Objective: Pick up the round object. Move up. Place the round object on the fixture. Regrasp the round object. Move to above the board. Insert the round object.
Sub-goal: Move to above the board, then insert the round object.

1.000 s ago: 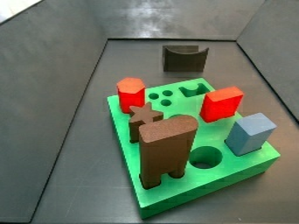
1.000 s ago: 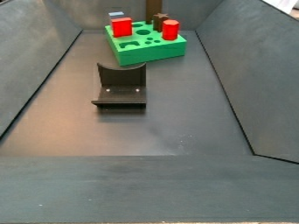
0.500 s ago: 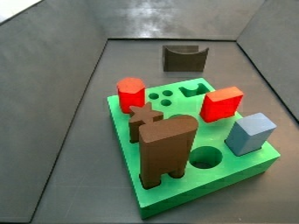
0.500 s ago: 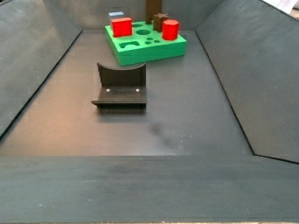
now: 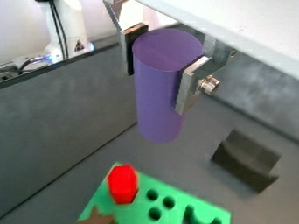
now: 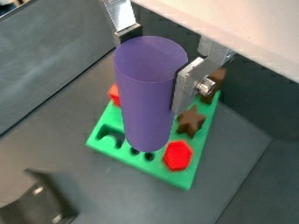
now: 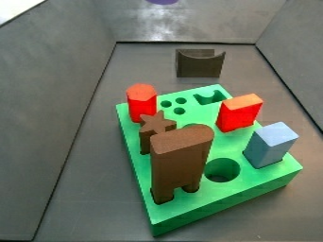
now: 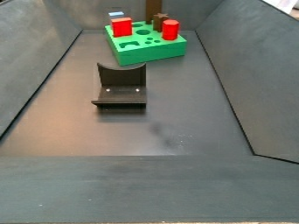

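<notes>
Matte purple round object (image 5: 162, 83) clamped upright in pincer (image 5: 163, 54).

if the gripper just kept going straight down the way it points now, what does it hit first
Probably the board: the gripper, shut on the round object, hangs high above it, and the peg's lower end would touch first. Exact alignment is unclear; in a wrist view it seems nearer the board's edge.
</notes>
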Motion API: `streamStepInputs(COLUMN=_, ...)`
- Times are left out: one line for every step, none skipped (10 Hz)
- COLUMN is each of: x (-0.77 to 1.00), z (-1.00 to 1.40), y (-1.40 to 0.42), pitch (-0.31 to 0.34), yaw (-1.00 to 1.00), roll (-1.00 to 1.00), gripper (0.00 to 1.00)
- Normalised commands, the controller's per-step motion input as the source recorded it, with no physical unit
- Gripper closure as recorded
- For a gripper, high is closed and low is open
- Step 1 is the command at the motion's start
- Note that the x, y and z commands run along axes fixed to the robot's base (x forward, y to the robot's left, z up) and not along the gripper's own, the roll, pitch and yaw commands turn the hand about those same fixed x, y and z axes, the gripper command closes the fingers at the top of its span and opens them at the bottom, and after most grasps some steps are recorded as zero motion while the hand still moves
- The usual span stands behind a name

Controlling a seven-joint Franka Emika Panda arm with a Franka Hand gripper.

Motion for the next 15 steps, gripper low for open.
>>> streamStepInputs(x=-0.05, z=0.01, y=0.01, pitch=-0.063, yaw=-0.05, roll=-0.54, gripper=1.0)
streamStepInputs(x=-0.04, z=0.0, y=0.01, pitch=-0.048, yaw=-0.03, roll=-0.32, gripper=1.0)
streamStepInputs(x=-0.04, z=0.0, y=0.02, pitch=-0.038, yaw=-0.02, roll=-0.22, gripper=1.0)
streamStepInputs(x=0.0, z=-0.04, y=0.0, pitch=0.0, yaw=0.0, roll=0.0, gripper=1.0)
streamStepInputs(x=0.24, z=-0.13, y=-0.2, pitch=0.0, yaw=-0.03, roll=0.0, gripper=1.0)
streamStepInputs(x=0.42, z=-0.33, y=-0.39, pitch=0.0, yaw=-0.11, roll=0.0, gripper=1.0)
streamStepInputs(x=0.6, z=-0.35, y=-0.33, pitch=0.0, yaw=-0.06, roll=0.0, gripper=1.0)
streamStepInputs(x=0.54, z=-0.39, y=-0.33, pitch=0.0, yaw=-0.06, roll=0.0, gripper=1.0)
streamStepInputs(x=0.41, z=-0.39, y=-0.37, pitch=0.0, yaw=-0.09, roll=0.02, gripper=1.0)
streamStepInputs(x=0.35, z=-0.36, y=-0.35, pitch=0.0, yaw=-0.07, roll=0.02, gripper=1.0)
streamStepInputs(x=0.37, z=-0.36, y=-0.31, pitch=0.0, yaw=-0.07, roll=0.0, gripper=1.0)
streamStepInputs(x=0.34, z=-0.38, y=-0.28, pitch=0.0, yaw=-0.07, roll=0.0, gripper=1.0)
streamStepInputs(x=0.25, z=-0.43, y=-0.24, pitch=0.0, yaw=-0.07, roll=0.0, gripper=1.0)
streamStepInputs(x=0.23, z=-0.44, y=-0.18, pitch=0.0, yaw=-0.08, roll=0.0, gripper=1.0)
streamStepInputs(x=0.14, z=-0.47, y=-0.1, pitch=-0.029, yaw=-0.08, roll=0.0, gripper=1.0)
